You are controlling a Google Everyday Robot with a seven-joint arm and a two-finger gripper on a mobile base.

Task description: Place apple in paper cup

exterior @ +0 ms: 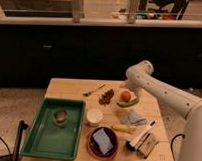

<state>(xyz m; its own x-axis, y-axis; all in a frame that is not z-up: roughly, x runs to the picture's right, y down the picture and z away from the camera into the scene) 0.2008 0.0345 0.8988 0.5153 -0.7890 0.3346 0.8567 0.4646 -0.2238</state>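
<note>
Camera view, jaws nr round apple (125,96)

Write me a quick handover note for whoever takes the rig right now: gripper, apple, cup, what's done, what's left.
The gripper hangs just above the apple at the table's far right side, with the arm reaching in from the right.
The apple lies on the table next to a green vegetable.
The paper cup stands upright mid-table, right of the green tray.
Done: the gripper is at the apple.
Left: grasp, lift, carry to the paper cup, release.
</note>
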